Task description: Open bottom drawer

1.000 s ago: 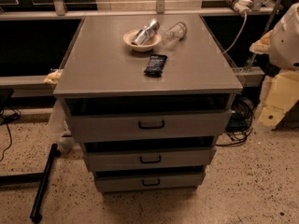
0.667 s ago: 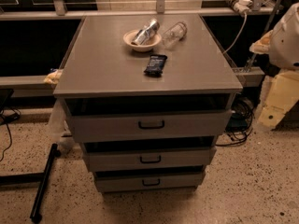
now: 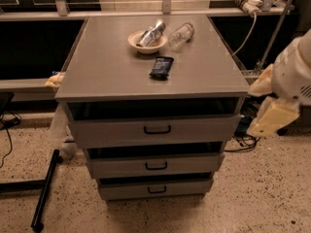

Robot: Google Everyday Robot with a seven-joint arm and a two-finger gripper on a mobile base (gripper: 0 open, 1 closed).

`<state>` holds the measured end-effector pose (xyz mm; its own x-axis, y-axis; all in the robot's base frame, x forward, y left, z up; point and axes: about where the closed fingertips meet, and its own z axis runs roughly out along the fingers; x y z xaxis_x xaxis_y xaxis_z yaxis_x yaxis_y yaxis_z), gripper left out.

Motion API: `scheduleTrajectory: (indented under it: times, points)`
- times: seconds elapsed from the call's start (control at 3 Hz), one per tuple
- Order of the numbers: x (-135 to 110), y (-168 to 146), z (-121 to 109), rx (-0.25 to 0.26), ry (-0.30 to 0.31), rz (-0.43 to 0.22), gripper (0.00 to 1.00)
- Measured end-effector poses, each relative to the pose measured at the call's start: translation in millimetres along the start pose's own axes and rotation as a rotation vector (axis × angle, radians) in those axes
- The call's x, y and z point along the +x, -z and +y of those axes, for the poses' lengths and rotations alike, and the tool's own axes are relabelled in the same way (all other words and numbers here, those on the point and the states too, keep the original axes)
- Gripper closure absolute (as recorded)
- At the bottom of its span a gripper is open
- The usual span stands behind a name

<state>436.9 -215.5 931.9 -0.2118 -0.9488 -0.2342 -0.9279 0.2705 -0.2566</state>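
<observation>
The grey cabinet (image 3: 116, 72) stands in the middle of the camera view with three drawers stacked in its front. The bottom drawer (image 3: 126, 190) is the lowest and narrowest, with a flat grey front and a small black bar handle (image 3: 156, 190). It sits just above the speckled floor, with a dark gap above its front. The middle drawer (image 3: 121, 167) and the tall top drawer (image 3: 112, 131) are above it. My gripper (image 3: 272, 118), a white and cream arm end, hangs at the right of the cabinet, level with the top drawer and apart from all handles.
On the cabinet top lie a bowl with a crushed can (image 3: 147, 38), a clear plastic bottle (image 3: 181, 33) and a dark snack packet (image 3: 161, 67). A black pole (image 3: 44, 191) lies on the floor at left. Cables (image 3: 240, 142) trail at right behind my arm.
</observation>
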Motion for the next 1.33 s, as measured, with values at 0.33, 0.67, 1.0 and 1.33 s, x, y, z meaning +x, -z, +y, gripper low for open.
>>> scheduleTrajectory:
  times: [0.33,0.67,1.0,1.33]
  points:
    - [19,-77,18,-0.036,-0.029,-0.023,0.64]
    - [33,-172,38,-0.100,-0.071,-0.059,0.87]
    - [30,-191,26,-0.055,-0.083,-0.093,1.00]
    - [30,-191,25,-0.054,-0.083,-0.093,1.00]
